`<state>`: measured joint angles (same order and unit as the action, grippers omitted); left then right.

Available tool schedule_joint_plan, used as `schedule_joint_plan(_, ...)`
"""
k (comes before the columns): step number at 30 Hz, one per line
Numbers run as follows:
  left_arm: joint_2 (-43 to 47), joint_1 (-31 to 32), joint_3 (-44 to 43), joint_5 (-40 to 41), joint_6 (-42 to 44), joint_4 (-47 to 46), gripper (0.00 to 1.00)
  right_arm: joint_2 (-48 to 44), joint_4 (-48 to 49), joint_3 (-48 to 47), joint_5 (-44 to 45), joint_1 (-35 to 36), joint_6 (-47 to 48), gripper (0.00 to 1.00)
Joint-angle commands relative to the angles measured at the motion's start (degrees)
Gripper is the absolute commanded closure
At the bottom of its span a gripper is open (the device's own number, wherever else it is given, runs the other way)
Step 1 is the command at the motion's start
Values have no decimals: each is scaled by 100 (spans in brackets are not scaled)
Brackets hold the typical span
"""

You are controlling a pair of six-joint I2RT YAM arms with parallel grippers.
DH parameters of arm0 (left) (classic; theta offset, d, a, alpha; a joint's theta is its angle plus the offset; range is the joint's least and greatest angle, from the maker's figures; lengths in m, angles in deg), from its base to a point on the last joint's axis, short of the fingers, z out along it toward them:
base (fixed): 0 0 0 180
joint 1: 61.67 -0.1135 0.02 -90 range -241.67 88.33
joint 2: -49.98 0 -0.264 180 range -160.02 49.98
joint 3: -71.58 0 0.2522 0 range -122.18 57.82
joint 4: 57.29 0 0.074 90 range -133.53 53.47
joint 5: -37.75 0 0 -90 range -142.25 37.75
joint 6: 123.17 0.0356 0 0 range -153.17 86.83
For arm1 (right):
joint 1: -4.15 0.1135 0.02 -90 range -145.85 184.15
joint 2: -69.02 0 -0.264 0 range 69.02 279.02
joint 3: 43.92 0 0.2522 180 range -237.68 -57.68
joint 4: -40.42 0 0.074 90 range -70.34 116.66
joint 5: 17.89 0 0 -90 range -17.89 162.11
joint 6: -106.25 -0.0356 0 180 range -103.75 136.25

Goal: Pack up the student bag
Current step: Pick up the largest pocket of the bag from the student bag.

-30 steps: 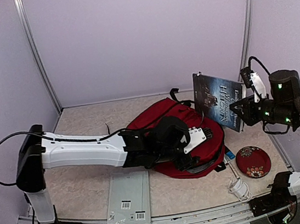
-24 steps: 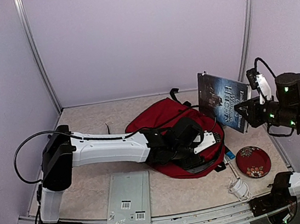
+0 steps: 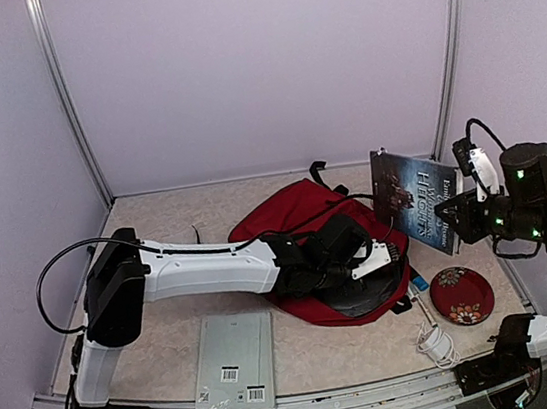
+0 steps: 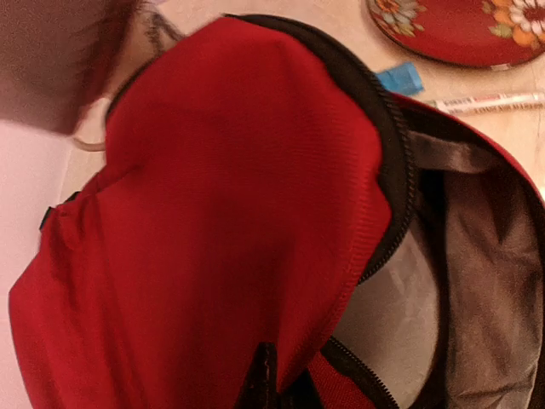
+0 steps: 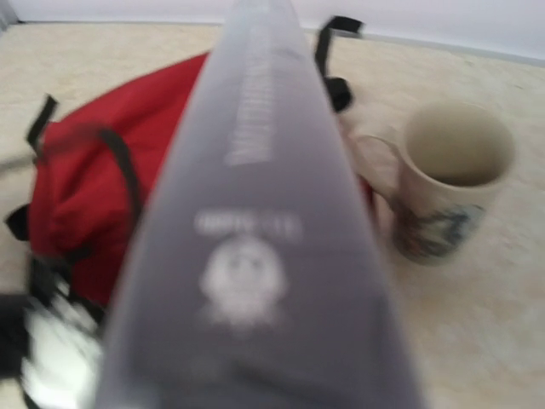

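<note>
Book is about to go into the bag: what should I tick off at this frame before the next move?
1. Grip on the book: ok, the right gripper holds it in the air.
2. Mouth of the student bag open: ok, grey lining shows in the left wrist view.
3. Hold of the left gripper on the flap: ok, its fingers are shut on the red cloth.
4. Book above the mouth: not ok, it hangs to the right of it.
5. Path past the mug: cannot tell; it stands upright beside the bag.

Book (image 3: 416, 198) lower, farther right.
</note>
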<state>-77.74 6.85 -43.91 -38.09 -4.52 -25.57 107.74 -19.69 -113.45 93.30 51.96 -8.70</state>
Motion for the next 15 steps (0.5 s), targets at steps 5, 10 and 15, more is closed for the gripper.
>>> schedule_joint_plan(5,1144,-768,-44,6,-957,-682,100,88,-842,-1195,435,-18,-647,100)
schedule_joint_plan(10,1180,-1117,-144,627,-1389,-890,100,-91,-778,-1451,-801,-18,-876,100)
schedule_joint_plan(15,1418,-1219,-157,808,-1501,-1286,100,39,-800,-988,-1970,-19,-1130,100)
